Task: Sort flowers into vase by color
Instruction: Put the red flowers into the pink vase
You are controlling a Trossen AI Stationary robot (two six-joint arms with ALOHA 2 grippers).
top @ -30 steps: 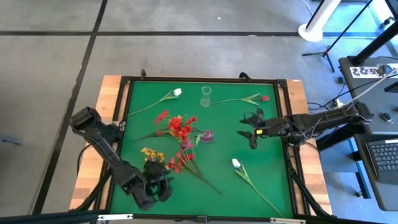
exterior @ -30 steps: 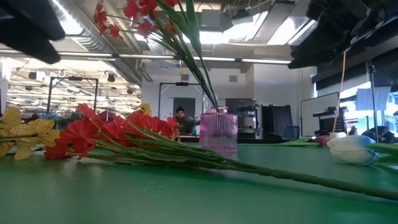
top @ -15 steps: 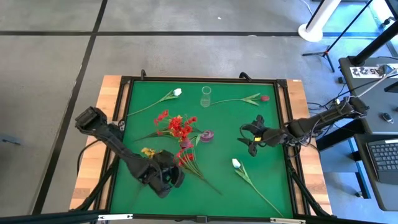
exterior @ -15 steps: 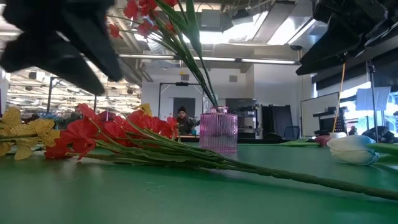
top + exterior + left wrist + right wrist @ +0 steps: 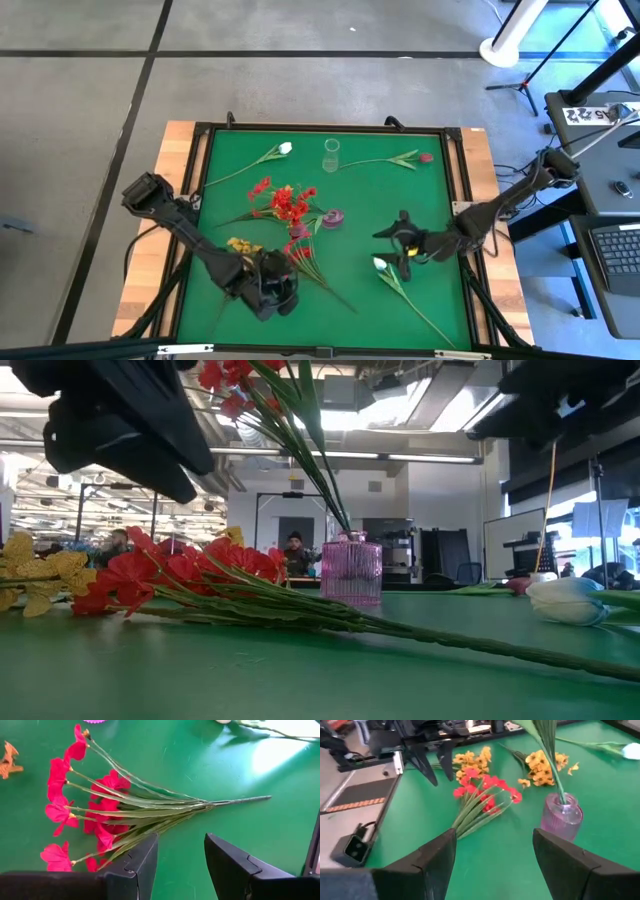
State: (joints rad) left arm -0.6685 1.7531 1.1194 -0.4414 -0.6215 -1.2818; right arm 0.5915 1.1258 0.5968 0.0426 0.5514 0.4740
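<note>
A red flower bunch (image 5: 95, 815) lies flat on the green mat, its stem end (image 5: 250, 799) pointing away from the blossoms. My left gripper (image 5: 180, 865) hovers open just short of the bunch's stems, near the table's front edge (image 5: 280, 290). A pink vase (image 5: 333, 218) at mid-table holds red flowers (image 5: 285, 200). Yellow flowers (image 5: 240, 245) lie left of the bunch. My right gripper (image 5: 388, 247) is open, beside the bud of a white tulip (image 5: 380, 263) that lies on the mat. It faces the pink vase (image 5: 561, 815).
A clear glass vase (image 5: 331, 155) stands near the far edge. On the mat to its left lies another white tulip (image 5: 285, 148), to its right a dark red tulip (image 5: 425, 157). A dark raised frame (image 5: 460, 200) borders the mat. People show in the room beyond the table.
My left gripper has moved toward the table's right along the near edge, up to the lying red bunch, and rolled a little. My right gripper has swung toward the near edge, down beside the white tulip's bud. Both stayed open; no flower moved.
</note>
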